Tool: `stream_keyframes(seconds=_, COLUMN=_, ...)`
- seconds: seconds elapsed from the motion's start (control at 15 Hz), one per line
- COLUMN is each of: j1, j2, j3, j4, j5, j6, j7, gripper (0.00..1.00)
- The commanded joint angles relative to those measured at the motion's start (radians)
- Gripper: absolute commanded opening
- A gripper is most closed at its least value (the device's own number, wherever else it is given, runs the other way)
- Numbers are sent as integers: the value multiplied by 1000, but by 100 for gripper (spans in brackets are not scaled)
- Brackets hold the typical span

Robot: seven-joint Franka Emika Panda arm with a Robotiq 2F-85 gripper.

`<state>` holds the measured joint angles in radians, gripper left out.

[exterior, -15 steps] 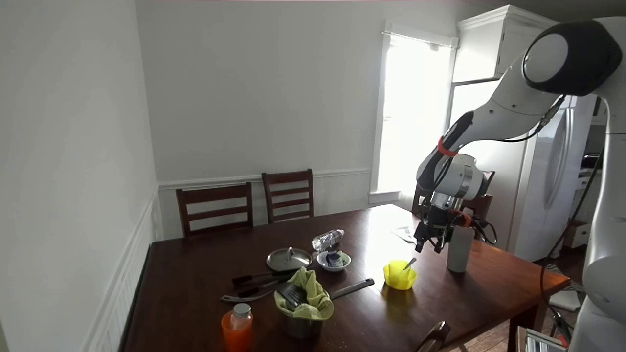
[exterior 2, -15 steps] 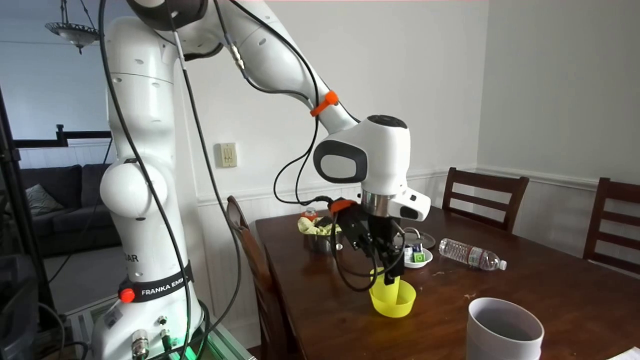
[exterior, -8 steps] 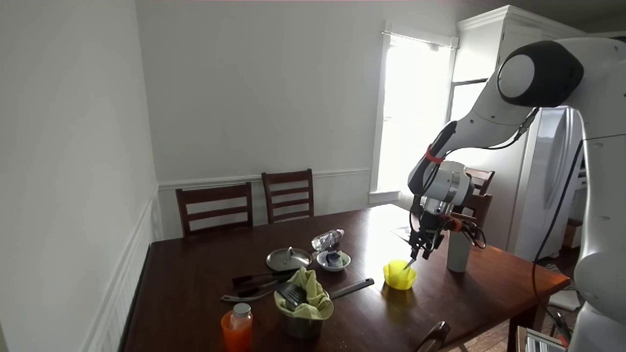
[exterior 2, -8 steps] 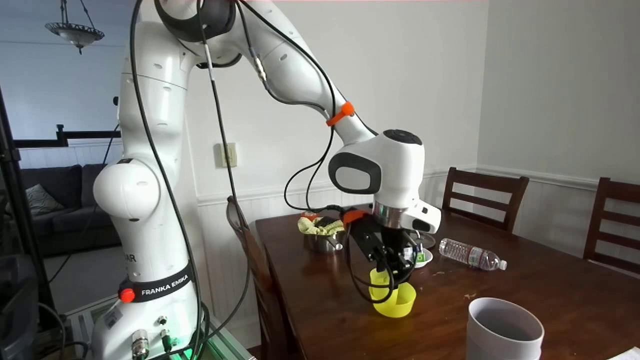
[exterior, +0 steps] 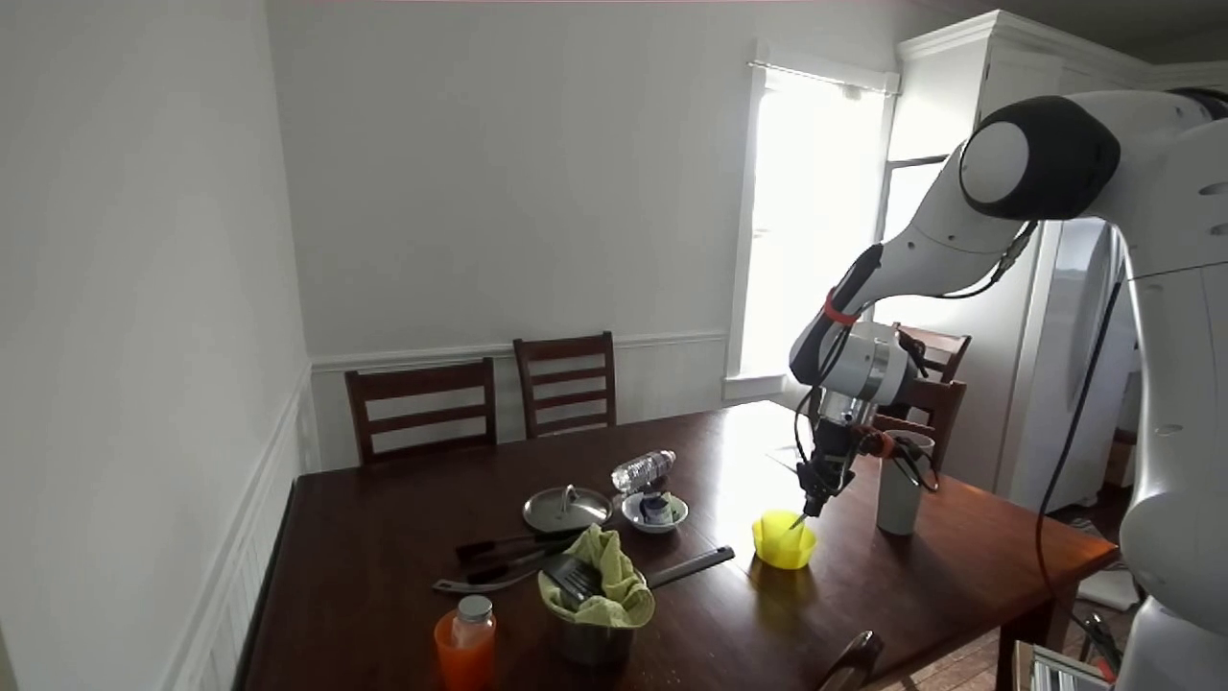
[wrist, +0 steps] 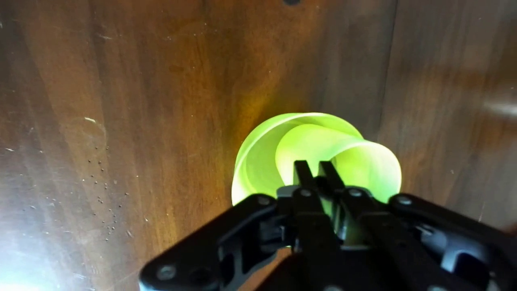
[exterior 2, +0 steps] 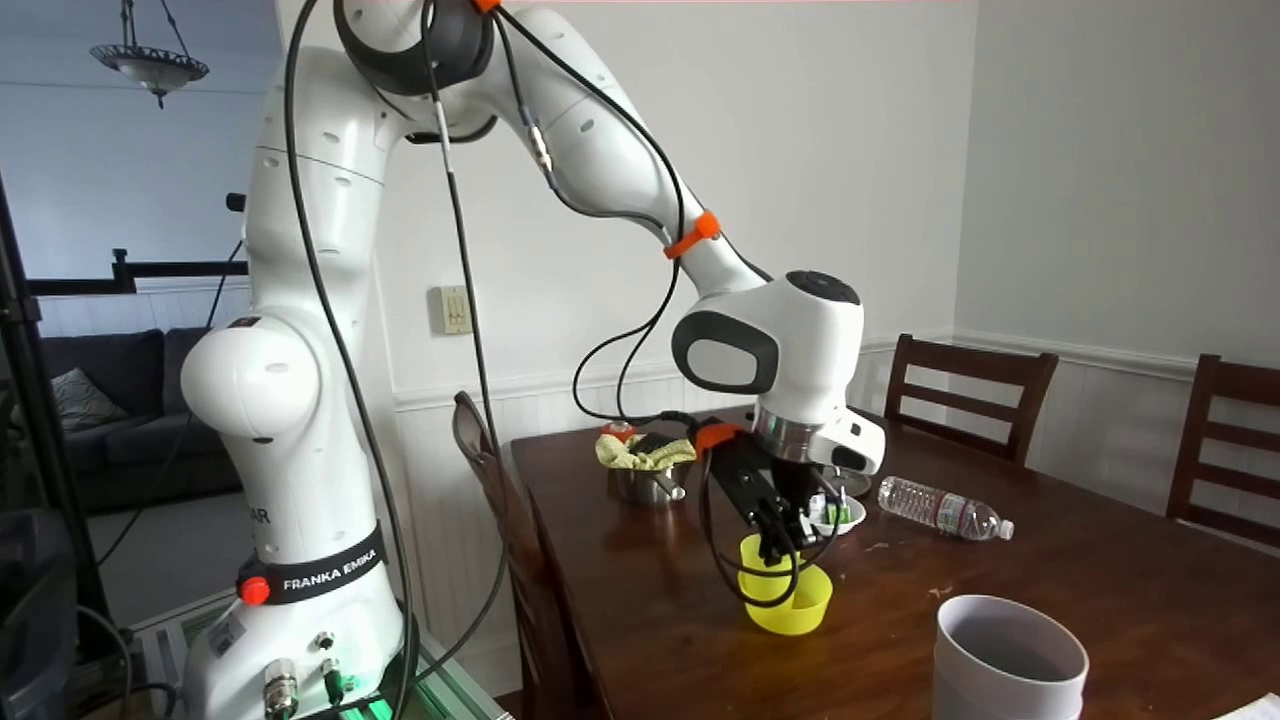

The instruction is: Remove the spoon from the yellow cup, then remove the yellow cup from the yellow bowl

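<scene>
We recorded one yellow cup (wrist: 309, 139), tilted, inside one yellow bowl (wrist: 257, 171). One spoon (exterior: 797, 522), slanting from the cup: we noted it pinched in the gripper (wrist: 314, 163), set narrow.

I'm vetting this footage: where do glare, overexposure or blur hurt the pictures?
Wrist view: glare whitens the table at lower left, the yellow cup and yellow bowl look partly overexposed, the gripper soft; in an exterior view: the window is blown out, a pale reflection on the table.
</scene>
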<state>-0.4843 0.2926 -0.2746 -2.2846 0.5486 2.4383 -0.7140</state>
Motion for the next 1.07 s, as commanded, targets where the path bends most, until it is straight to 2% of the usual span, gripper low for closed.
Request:
stream_keyframes(seconds=0.0, j1=-28, j2=12, j3=19, j4=33, j5=13, j6=-31, j7=-16, gripper=5)
stream_keyframes(seconds=0.53, j1=-32, j2=-8, j3=34, j4=31, j5=40, j6=-19, j7=-41, gripper=3)
stream_keyframes(seconds=1.0, j1=1, j2=-140, j3=11, j4=-36, j5=-6, j6=12, j7=-6, gripper=3)
